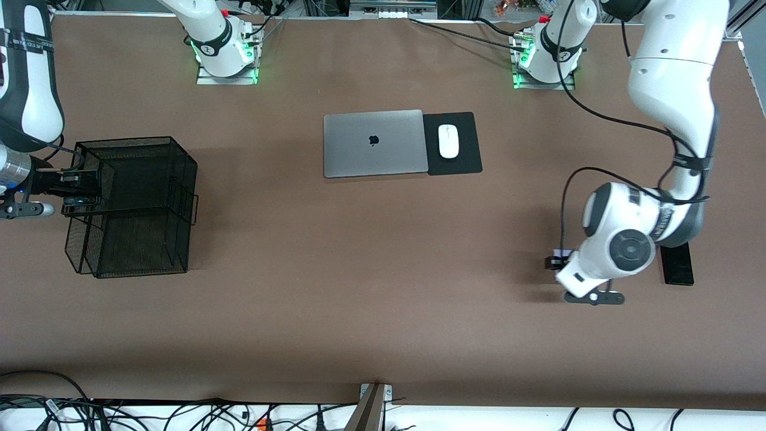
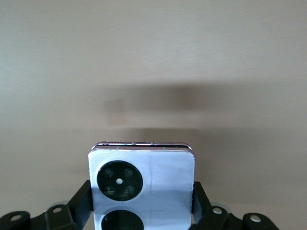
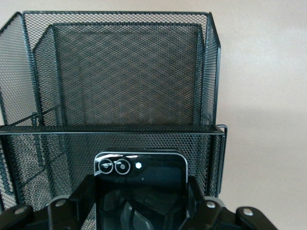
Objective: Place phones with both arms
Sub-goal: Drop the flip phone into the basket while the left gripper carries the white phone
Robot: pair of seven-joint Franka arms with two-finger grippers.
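Brown counter [image 1: 383,287]: right hand [image 3: 139,211] clamps the black folded phone [image 3: 140,191] at the mesh basket [image 1: 140,203]; left hand [image 2: 144,215] grips the lilac-white phone [image 2: 142,184]; the slab phone [image 1: 677,264] waits; none visibly placed.

You've got three phones: one lilac-white phone [image 2: 144,184], one black folded phone [image 3: 140,189], one long black slab phone [image 1: 677,264]. Two arms, so two grippers: left gripper [image 2: 142,211] and right gripper [image 3: 139,206], each clamped on one phone. One black mesh basket [image 1: 134,206]. One grey laptop [image 1: 375,143]. One white mouse [image 1: 448,141] and one black mouse pad [image 1: 464,158].
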